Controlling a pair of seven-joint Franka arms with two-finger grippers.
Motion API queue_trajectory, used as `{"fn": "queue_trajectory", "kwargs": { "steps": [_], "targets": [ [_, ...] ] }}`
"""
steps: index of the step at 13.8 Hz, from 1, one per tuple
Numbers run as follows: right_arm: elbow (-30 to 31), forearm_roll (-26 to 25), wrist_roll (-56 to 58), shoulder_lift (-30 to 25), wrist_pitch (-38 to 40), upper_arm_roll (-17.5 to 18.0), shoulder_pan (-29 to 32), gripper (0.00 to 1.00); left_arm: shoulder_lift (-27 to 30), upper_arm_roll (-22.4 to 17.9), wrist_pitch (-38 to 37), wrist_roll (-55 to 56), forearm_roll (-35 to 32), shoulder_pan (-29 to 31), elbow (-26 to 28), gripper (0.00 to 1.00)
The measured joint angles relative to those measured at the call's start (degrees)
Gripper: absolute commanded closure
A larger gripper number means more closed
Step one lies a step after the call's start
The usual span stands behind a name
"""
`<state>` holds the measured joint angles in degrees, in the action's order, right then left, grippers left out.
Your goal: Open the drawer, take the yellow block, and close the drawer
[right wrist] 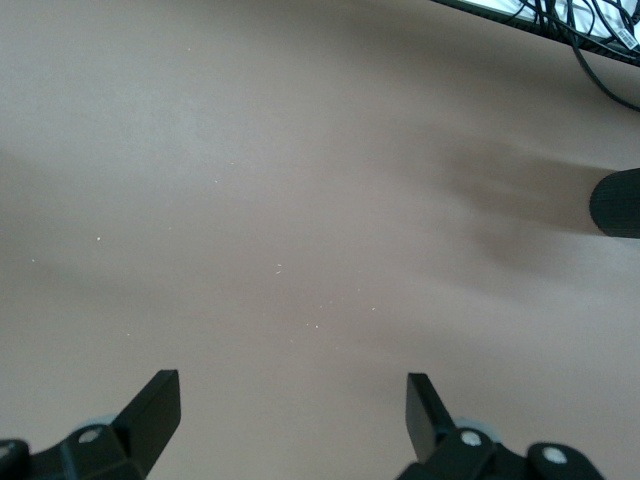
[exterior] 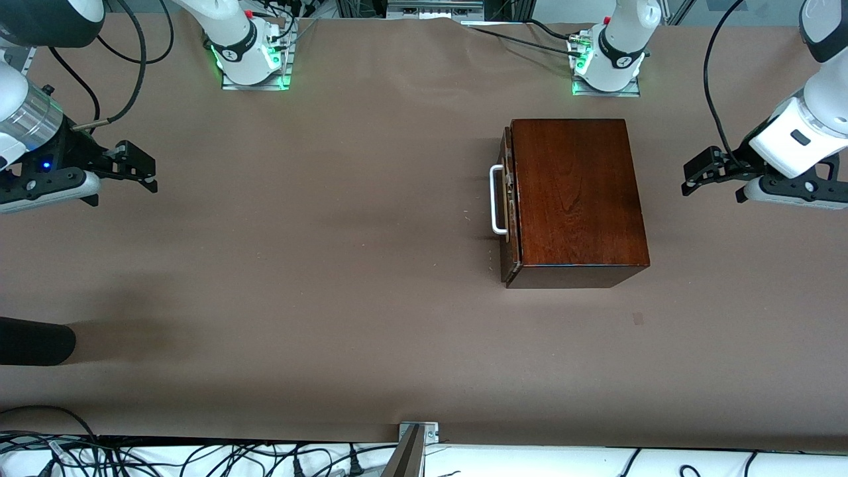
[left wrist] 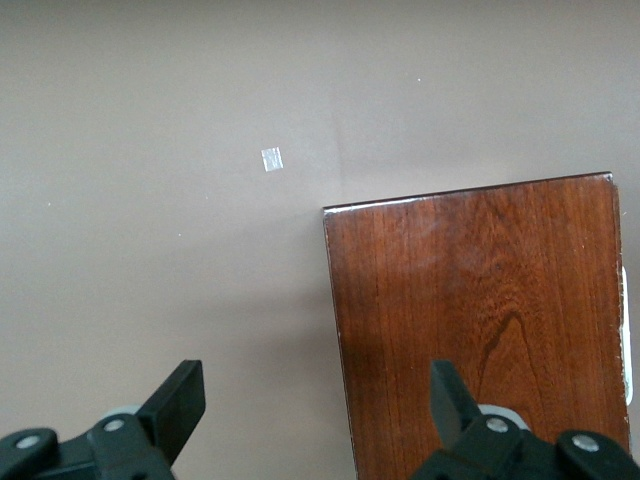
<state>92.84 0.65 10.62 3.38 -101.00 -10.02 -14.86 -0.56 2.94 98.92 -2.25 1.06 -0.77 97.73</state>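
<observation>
A glossy dark mahogany box [exterior: 576, 199] stands on the brown table toward the left arm's end. Its drawer [exterior: 509, 218] is closed, the white bar handle [exterior: 495, 199] facing the right arm's end. The yellow block is hidden. My left gripper [exterior: 689, 180] hovers open beside the box at the left arm's end; the left wrist view shows the left gripper [left wrist: 315, 390] empty over the edge of the box top [left wrist: 480, 300]. My right gripper [exterior: 147, 175] hangs open and empty over bare table at the right arm's end, and the right wrist view shows the right gripper [right wrist: 292, 392] with only tabletop under it.
A black cylindrical object [exterior: 33, 341] juts in near the right arm's end, nearer the front camera. A small tape patch [exterior: 637, 318] lies on the table nearer the camera than the box. Cables [exterior: 199, 457] and a metal bracket [exterior: 417, 437] line the near edge.
</observation>
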Motion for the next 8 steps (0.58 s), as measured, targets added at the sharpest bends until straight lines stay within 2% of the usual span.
{"fn": "queue_trajectory", "kwargs": {
  "steps": [4, 8],
  "targets": [
    [0.00, 0.00, 0.00, 0.00, 0.00, -0.01, 0.01, 0.00, -0.21, 3.81, -0.22, 2.26, 0.00, -0.06, -0.01, 0.00],
    [0.00, 0.00, 0.00, 0.00, 0.00, -0.02, 0.02, 0.00, -3.99, 13.51, -0.06, 12.70, -0.79, -0.26, -0.90, 0.00]
  ]
}}
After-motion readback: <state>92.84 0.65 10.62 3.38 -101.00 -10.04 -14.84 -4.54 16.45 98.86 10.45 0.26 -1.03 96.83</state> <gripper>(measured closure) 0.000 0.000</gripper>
